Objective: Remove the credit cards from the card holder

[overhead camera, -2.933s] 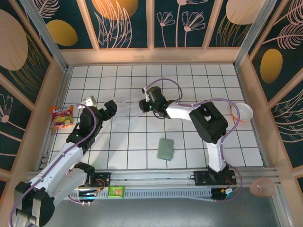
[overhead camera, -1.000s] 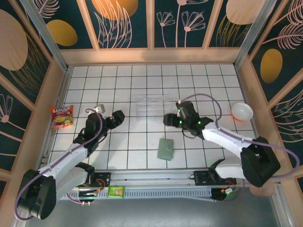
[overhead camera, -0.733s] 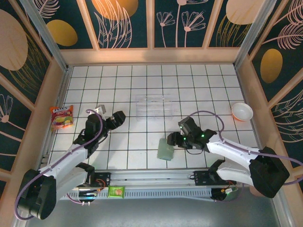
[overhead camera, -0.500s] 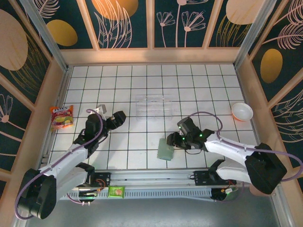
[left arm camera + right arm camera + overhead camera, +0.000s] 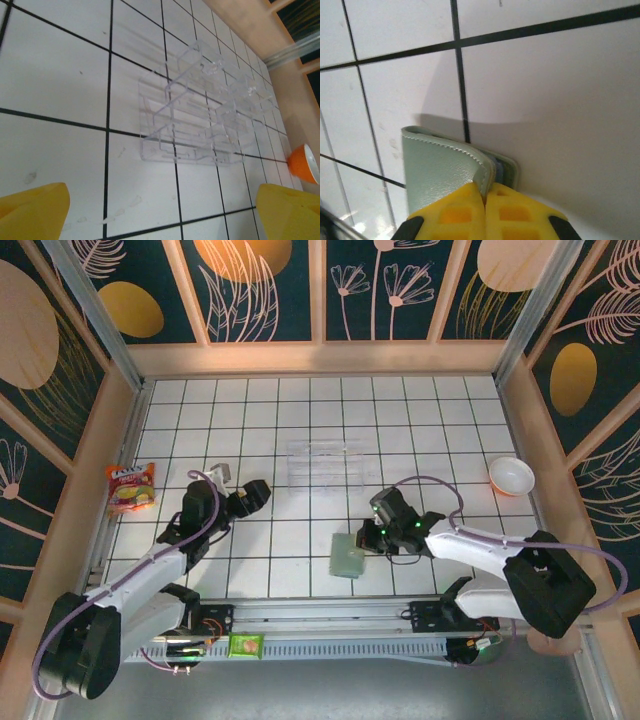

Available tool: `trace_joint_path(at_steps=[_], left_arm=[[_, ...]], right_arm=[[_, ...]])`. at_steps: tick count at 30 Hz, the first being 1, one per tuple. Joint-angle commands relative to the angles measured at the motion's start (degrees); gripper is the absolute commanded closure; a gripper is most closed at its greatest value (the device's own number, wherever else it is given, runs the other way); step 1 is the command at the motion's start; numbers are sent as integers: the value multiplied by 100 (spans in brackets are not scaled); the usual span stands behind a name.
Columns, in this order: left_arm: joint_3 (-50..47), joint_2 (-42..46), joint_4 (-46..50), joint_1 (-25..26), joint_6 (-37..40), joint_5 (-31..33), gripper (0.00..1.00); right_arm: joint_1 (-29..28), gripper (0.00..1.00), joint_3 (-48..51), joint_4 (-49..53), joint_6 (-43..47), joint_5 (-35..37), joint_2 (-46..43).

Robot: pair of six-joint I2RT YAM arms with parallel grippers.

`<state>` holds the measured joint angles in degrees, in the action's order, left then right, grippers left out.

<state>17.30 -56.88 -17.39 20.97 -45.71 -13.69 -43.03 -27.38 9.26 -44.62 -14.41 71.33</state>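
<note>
White tiled table (image 5: 250,410). Card holder (image 5: 347,555) lies near the front edge, its upper panel slightly lifted. Right gripper (image 5: 485,190) has its jaws pressed together at that panel's edge. Left gripper (image 5: 162,210) is spread wide, holding nothing, and faces the clear plastic tray (image 5: 195,110) mid-table.

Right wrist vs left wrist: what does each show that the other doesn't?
Right wrist: the right gripper with its yellow fingers shut on the edge of the grey-green card holder, whose upper panel curls up off the lower one.
Left wrist: the left gripper, open and empty, facing a clear compartmented plastic tray lying flat, with an orange bowl at far right.
Both: yellow fingertips and the white tiled table with black grout lines.
</note>
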Motion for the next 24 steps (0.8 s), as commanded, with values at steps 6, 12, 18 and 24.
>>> trace_joint_path(at_steps=[6,12,18,24], left_arm=[[-310,-35,-1374,338,-50,-1105,5],[-817,85,-3101,566,-425,-1614,8],[-1011,74,-3803,584,-355,-1733,8],[-1184,-7,-4937,592,-482,-1978,13]], right_arm=[[177,100,-1020,-504,1367,-79,-251],[492,100,-1604,-1343,1757,-938,-136],[638,100,-2002,-2164,1635,-2025,140],[630,100,-2088,-2944,1236,-2887,291]])
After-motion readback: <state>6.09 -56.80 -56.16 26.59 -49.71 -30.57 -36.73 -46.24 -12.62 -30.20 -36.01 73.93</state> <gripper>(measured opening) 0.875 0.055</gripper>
